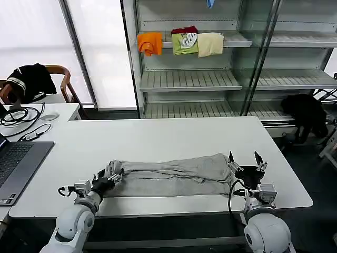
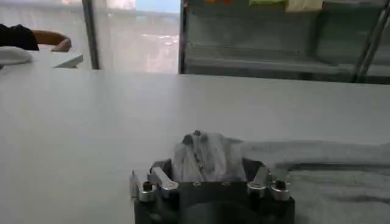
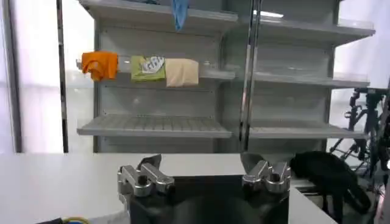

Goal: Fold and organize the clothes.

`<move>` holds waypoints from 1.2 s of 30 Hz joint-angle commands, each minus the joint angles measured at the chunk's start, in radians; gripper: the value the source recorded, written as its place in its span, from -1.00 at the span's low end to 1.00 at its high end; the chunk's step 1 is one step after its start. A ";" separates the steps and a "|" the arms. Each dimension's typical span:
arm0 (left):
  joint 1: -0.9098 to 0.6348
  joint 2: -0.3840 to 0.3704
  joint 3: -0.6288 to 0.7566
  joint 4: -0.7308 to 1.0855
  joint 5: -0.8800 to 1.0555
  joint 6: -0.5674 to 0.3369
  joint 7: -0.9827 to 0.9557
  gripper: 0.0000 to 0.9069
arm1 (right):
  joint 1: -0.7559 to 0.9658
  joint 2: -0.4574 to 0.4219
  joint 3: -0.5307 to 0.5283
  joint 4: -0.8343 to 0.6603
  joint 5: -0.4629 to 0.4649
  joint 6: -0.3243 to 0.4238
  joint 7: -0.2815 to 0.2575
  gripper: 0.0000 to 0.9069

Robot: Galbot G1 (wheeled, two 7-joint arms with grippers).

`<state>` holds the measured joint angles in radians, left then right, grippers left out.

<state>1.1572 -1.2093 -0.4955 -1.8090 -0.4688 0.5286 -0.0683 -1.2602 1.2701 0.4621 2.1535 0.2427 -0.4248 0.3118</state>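
At lower left of your head view, the left gripper (image 1: 110, 178) clenches a bunched end of the grey T-shirt (image 1: 174, 176), folded into a long band across the white table (image 1: 174, 134); lower right, the right gripper (image 1: 245, 161) stands released, fingers spread, just beside the shirt's other end.
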 commanded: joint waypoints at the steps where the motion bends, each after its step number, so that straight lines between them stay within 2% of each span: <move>1: 0.008 -0.006 -0.001 0.009 -0.007 -0.014 0.010 -0.98 | 0.004 -0.001 0.004 0.003 0.002 0.000 0.002 1.00; 15: 0.020 0.003 -0.023 0.017 0.001 -0.066 0.044 -0.98 | 0.025 0.006 0.003 -0.011 0.001 -0.004 0.017 1.00; 22: 0.020 0.053 -0.096 0.005 -0.038 -0.067 0.045 -0.98 | 0.037 0.008 -0.002 -0.022 0.001 -0.004 0.022 1.00; 26: 0.002 0.121 -0.181 0.005 -0.087 -0.063 0.043 -0.98 | 0.045 0.010 -0.008 -0.029 0.001 -0.004 0.023 1.00; 36: -0.047 0.394 -0.404 0.117 -0.130 -0.076 0.063 -1.00 | 0.053 0.009 -0.012 -0.032 0.006 0.000 0.027 1.00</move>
<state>1.1423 -1.0598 -0.6878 -1.7836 -0.5529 0.4716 -0.0207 -1.2094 1.2797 0.4505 2.1230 0.2478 -0.4261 0.3376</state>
